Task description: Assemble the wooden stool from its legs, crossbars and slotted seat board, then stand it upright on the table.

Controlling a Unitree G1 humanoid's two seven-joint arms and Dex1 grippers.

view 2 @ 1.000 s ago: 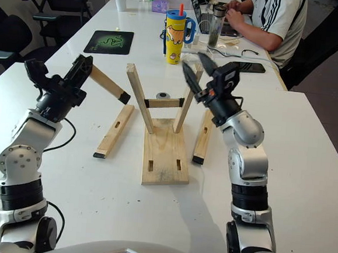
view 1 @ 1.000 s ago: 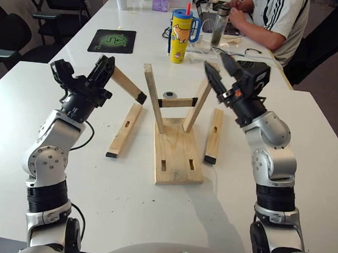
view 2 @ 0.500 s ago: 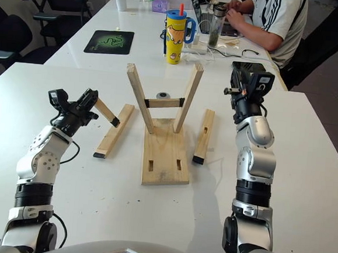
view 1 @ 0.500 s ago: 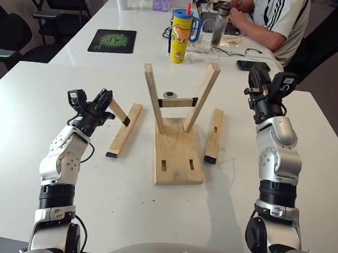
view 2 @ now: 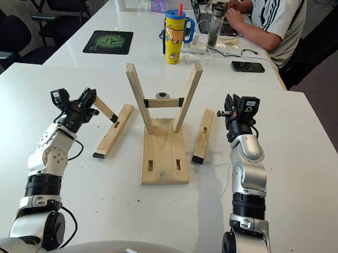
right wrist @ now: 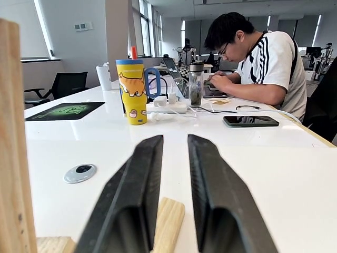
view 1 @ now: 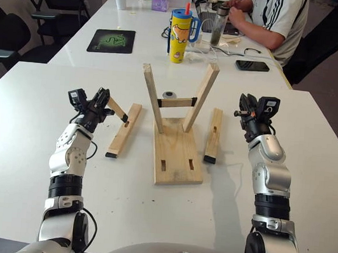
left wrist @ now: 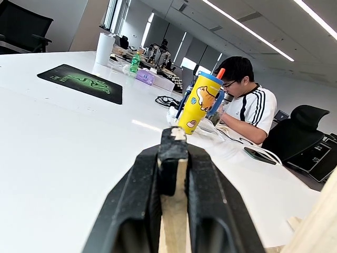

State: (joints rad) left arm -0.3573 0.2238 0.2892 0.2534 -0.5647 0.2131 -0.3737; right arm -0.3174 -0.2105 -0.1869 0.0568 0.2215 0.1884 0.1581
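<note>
The board [view 1: 177,153] lies flat in the middle of the counter [view 1: 307,155], its long axis running straight away from the robot. Two legs stand in its far end. The left upright [view 1: 153,99] leans left and the right upright [view 1: 201,98] leans right, so they form a V opening upward. One fixed crossbar [view 1: 177,102] joins them, running left to right. Two slots [view 1: 163,164] at the board's near end are open.

Two more legs lie flat, one on each side of the board and nearly parallel to it: the left loose leg [view 1: 125,129] and the right loose leg [view 1: 214,135]. In all there are four legs and two crossbars.

The left tool [view 1: 104,99] is clamped on the held crossbar [view 1: 119,110], left of the board. The bar slants down and rightward from the tool. Its dark tip is just beside the far end of the left loose leg; I cannot tell if they touch.

The right tool [view 1: 245,101] sits near the right loose leg, on its right. Its fingers [right wrist: 137,195] point away from the robot with a narrow gap between them and nothing in it.

Bare counter lies in front of the board and outside both arms. The far edge runs just behind the uprights, where a second counter carries a mug [view 1: 179,36], a mat [view 1: 111,40] and a phone [view 1: 252,65].
</note>
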